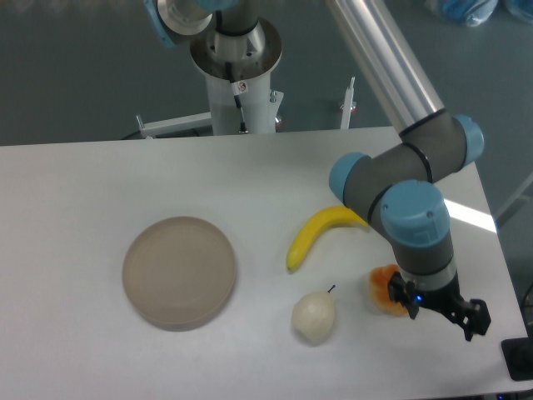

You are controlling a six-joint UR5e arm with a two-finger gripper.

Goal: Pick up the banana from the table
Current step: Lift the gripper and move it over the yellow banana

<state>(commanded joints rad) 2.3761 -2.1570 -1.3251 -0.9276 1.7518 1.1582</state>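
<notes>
Bright yellow against the large flat white tabletop, the smooth curved banana lies untouched between the round beige-grey plate and the arm's grey elbow joint, with the pale cream pear just in front of it. The black two-finger gripper hangs low near the table's right front edge, beside the lumpy orange fruit, well apart from the banana; its fingers stand wide apart. The wrist points downward, forearm folded back over the fruit. A good pick would likely bring the gripper left and back, above the banana's thick middle, with the fingers across its width, clear of the pear
</notes>
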